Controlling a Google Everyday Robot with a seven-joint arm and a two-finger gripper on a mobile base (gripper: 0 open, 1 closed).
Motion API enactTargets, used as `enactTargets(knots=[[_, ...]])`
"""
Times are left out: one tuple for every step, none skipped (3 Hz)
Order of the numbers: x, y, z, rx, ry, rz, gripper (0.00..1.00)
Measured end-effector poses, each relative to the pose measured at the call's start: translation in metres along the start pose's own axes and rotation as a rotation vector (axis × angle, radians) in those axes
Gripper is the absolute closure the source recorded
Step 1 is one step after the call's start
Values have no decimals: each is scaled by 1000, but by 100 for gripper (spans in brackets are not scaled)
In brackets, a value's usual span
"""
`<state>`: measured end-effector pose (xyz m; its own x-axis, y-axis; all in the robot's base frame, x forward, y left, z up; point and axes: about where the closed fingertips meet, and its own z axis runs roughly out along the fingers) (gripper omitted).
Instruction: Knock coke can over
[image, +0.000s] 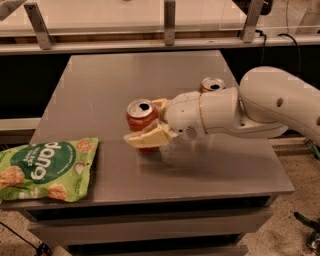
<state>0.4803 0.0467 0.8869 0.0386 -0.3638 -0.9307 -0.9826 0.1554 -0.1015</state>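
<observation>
The red coke can (140, 116) stands upright on the grey table (100, 85), near its middle. My gripper (151, 122) reaches in from the right and straddles the can. One cream finger (146, 138) lies across the can's lower front and the other (161, 104) sits behind it to the right. The fingers are closed on the can, gripping it. The can's lower right side is hidden by the gripper.
A gold-brown soda can (212, 84) stands behind my white arm (260, 107) at the right. A green snack bag (47, 170) lies at the table's front left corner. A railing with metal posts (170, 22) runs behind the table.
</observation>
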Motion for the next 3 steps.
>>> enactTargets(knots=[[-12, 3, -31, 79, 196, -43, 100], [-21, 2, -67, 157, 369, -55, 100], [-16, -5, -92, 174, 519, -13, 100]])
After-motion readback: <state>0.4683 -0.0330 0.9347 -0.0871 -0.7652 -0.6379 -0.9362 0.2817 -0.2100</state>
